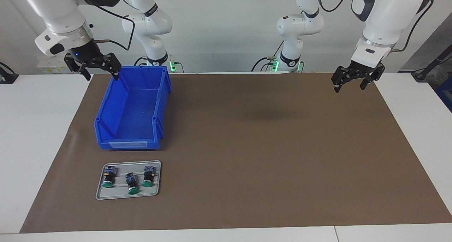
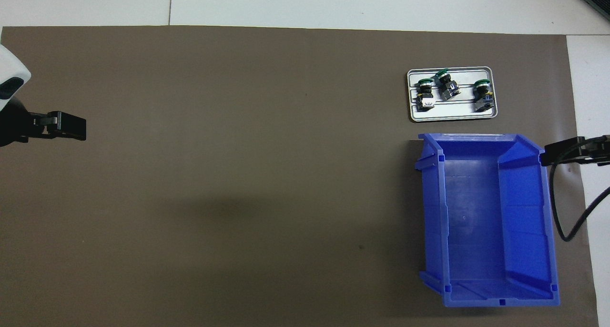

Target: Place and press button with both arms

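Three green-capped buttons lie on a small grey tray on the brown mat of the worktop, at about seven o'clock in the facing view. A blue bin stands empty just beside the tray, nearer to the robots. The right gripper hangs over the mat's edge beside the bin, fingers open and holding nothing. The left gripper hangs over the mat's left-arm end, at two o'clock, fingers open too.

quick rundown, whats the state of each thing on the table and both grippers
left gripper: open, empty, raised over the mat's edge at the left arm's end
right gripper: open, empty, raised beside the bin's rim
blue bin: upright, empty
grey tray: flat on the mat, holding three buttons
three green-capped buttons: lying on their sides, untouched
brown mat: flat
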Robot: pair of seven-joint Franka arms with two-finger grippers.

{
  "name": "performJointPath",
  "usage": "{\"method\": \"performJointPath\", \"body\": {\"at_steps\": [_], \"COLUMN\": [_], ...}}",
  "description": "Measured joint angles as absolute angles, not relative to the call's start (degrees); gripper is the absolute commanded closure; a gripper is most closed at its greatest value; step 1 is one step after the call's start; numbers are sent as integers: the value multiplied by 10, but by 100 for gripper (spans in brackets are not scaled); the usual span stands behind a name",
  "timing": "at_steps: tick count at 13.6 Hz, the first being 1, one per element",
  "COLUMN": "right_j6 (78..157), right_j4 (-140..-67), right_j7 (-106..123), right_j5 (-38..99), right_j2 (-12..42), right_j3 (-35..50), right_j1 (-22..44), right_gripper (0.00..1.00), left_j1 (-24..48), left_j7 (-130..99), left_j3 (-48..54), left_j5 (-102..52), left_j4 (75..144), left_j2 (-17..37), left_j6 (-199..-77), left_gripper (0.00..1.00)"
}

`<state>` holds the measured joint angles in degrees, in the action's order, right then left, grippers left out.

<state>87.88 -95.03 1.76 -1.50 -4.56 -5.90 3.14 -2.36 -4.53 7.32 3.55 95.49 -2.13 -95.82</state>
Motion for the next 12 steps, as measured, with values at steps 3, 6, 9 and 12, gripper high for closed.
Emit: {"method": "performJointPath", "body": {"at_steps": [3,6,9,12], "right_j6": [879,879,898,928], "right_j4": [-950,-950,-952,-953], "right_j7": [17,17,17,18], "right_j5": [-15,-15,-15,-15], "right_j2": [-47,-47,-47,-41], "right_j3": [-59,-59,-59,-59], "right_j1": [31,32,34,34], "right_gripper": [0,0,0,0], "left_j1": [-24,-24,-23,-23], "left_j7": [-45,-45,-45,-41], "left_j3": [73,73,75,75], "left_j5": [36,36,36,29], "left_j4": [955,955,955,955], "left_j2": [-21,-21,-21,-21], "left_j6": [-958,-958,-958,-959], "left_gripper": [0,0,0,0]}}
